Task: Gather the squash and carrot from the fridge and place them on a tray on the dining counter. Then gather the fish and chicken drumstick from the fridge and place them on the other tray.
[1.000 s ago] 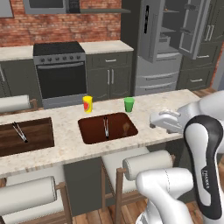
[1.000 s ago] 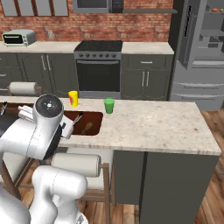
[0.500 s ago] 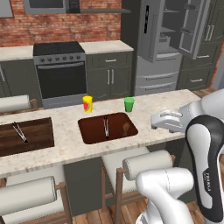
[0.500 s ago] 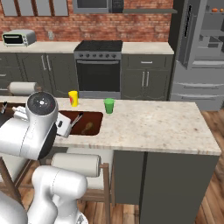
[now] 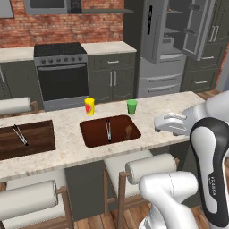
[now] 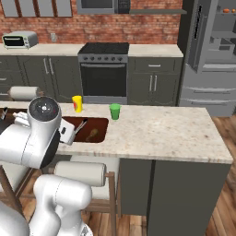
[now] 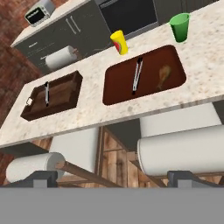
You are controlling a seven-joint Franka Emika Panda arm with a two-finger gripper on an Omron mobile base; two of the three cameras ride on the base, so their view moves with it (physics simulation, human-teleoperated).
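A chicken drumstick (image 7: pixel 162 76) lies in the right-hand brown tray (image 7: pixel 118 85) on the dining counter, beside a pair of tongs (image 7: pixel 137 74). The base views show the same drumstick (image 5: pixel 129 130) (image 6: pixel 92 134) in that tray (image 5: pixel 96 134) (image 6: pixel 99 126). A second brown tray (image 7: pixel 65 89) (image 5: pixel 40 134) to the left holds only tongs. My gripper (image 7: pixel 113 179) (image 5: pixel 162 124) is open and holds nothing. It hangs over the counter's near edge, to the right of the drumstick tray. The open fridge (image 5: pixel 179 44) stands at the back right. Orange items, likely the squash and carrot, show on its upper shelf; the fish is out of view.
A yellow cup (image 5: pixel 89 106) and a green cup (image 5: pixel 131 106) stand behind the right tray. Padded stools (image 7: pixel 179 148) line the counter's near side. At the back are a stove (image 5: pixel 60 71) and a toaster (image 7: pixel 38 12).
The arm has turned a little, its elbow drifting left in the right base view. The jaws stay open and the trays, cups and drumstick have not moved.
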